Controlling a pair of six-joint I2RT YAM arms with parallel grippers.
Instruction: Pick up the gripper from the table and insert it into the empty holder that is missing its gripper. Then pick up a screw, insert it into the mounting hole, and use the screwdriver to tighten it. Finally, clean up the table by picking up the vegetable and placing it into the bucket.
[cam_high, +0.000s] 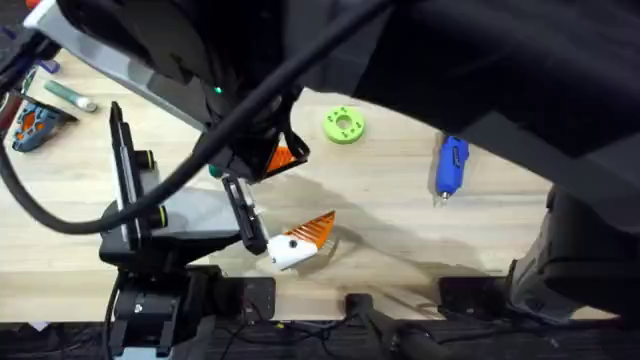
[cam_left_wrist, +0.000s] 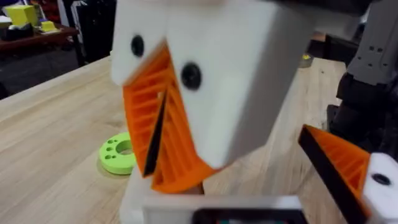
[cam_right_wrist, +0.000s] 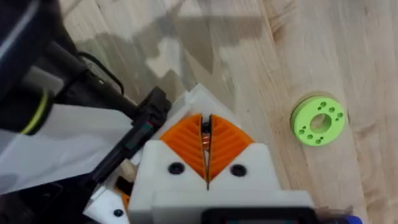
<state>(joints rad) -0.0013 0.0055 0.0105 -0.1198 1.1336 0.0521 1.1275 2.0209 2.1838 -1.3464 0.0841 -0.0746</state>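
Observation:
My right gripper (cam_right_wrist: 206, 124) hangs shut just above the left gripper (cam_high: 300, 238), its white fingers and orange pads pressed together. A thin brownish sliver sits between the pads, too small to name. The left wrist view shows the right gripper (cam_left_wrist: 166, 168) very close, pointing down. My left gripper is open. One of its fingers (cam_left_wrist: 339, 163) carries an orange tip with a black face, and the other side is hidden behind the right gripper, so I cannot make out the empty holder. The blue screwdriver (cam_high: 451, 165) lies on the table at the right. The vegetable and bucket are out of view.
A bright green disc with holes (cam_high: 344, 124) lies on the wood beyond both grippers, also seen as the green disc (cam_right_wrist: 318, 121). Small tools (cam_high: 35, 125) sit at the far left. The right arm spreads dark and blurred across the top and right of the overhead view.

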